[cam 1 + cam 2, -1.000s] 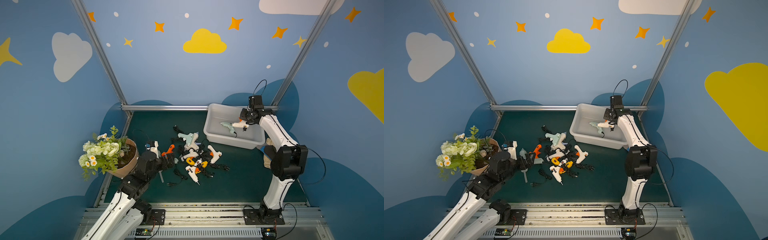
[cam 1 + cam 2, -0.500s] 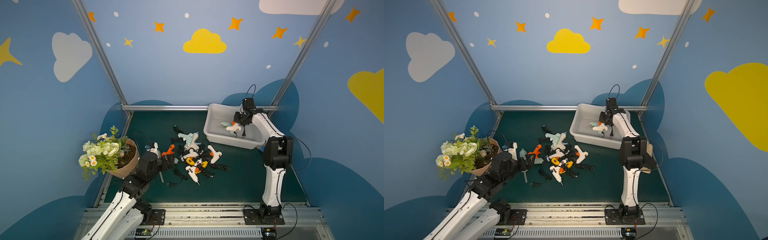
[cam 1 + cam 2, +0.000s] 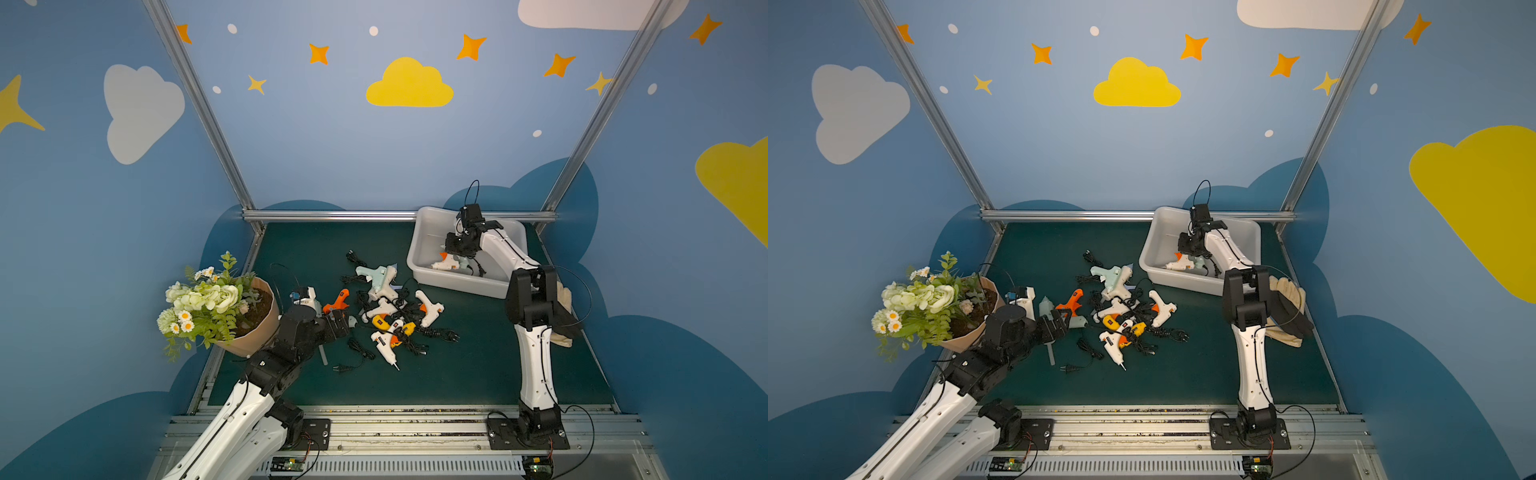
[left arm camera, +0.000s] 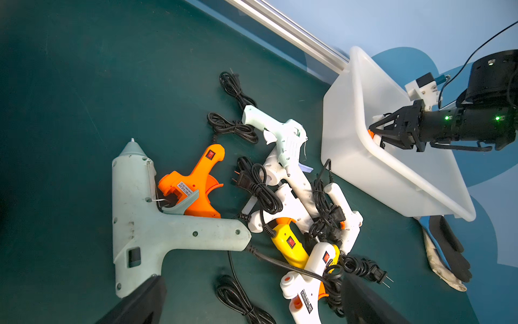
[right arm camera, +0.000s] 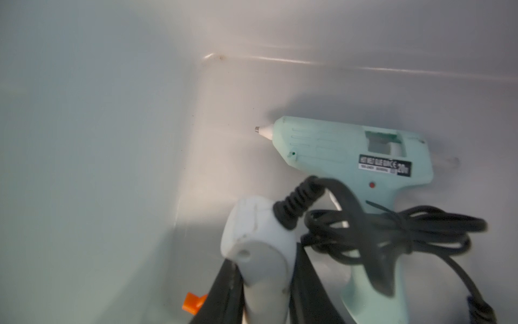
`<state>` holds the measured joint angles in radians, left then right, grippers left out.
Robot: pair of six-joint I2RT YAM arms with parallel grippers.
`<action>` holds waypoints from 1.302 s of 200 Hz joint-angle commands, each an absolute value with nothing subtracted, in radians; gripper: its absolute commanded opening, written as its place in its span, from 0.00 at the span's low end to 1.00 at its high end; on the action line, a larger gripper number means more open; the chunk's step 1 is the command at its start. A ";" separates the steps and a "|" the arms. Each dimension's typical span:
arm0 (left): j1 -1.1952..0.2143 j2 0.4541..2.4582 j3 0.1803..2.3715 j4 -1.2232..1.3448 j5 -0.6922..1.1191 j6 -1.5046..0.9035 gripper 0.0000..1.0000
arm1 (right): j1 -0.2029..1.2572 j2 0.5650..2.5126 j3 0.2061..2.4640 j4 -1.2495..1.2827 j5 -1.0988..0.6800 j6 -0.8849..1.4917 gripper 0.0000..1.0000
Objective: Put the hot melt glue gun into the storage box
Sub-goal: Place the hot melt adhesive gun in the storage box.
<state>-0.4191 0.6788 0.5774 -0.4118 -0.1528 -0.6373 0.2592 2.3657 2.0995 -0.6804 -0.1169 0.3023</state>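
Observation:
The storage box stands at the back right of the green mat. My right gripper reaches down inside it, shut on the handle of a white hot melt glue gun with an orange trigger. A mint glue gun lies on the box floor beside it. My left gripper hovers open and holds nothing. It is over the near left edge of the pile of glue guns, beside a large pale mint gun and an orange one.
A potted bunch of flowers stands at the left edge next to my left arm. A work glove lies on the mat right of the box, behind my right arm. Loose black cords and plugs trail around the pile.
My right gripper has moved left and down into the box with the white glue gun, and that arm has folded closer. My left arm has hardly moved.

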 commanded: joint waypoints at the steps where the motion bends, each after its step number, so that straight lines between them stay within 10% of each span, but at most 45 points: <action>1: -0.416 0.685 0.568 -0.414 -0.142 -0.651 1.00 | 0.259 2.394 2.139 -0.716 -0.130 0.287 0.00; 198: -0.407 0.635 0.468 -0.504 -0.238 -0.718 1.00 | 0.298 2.188 1.994 -0.825 -0.020 0.298 0.80; 211: -0.393 0.624 0.452 -0.504 -0.272 -0.719 1.00 | 0.311 2.130 1.926 -0.803 -0.001 0.299 0.98; 260: -0.252 0.627 0.419 -0.445 -0.254 -0.685 1.00 | 0.349 1.936 1.676 -0.732 0.044 0.343 0.98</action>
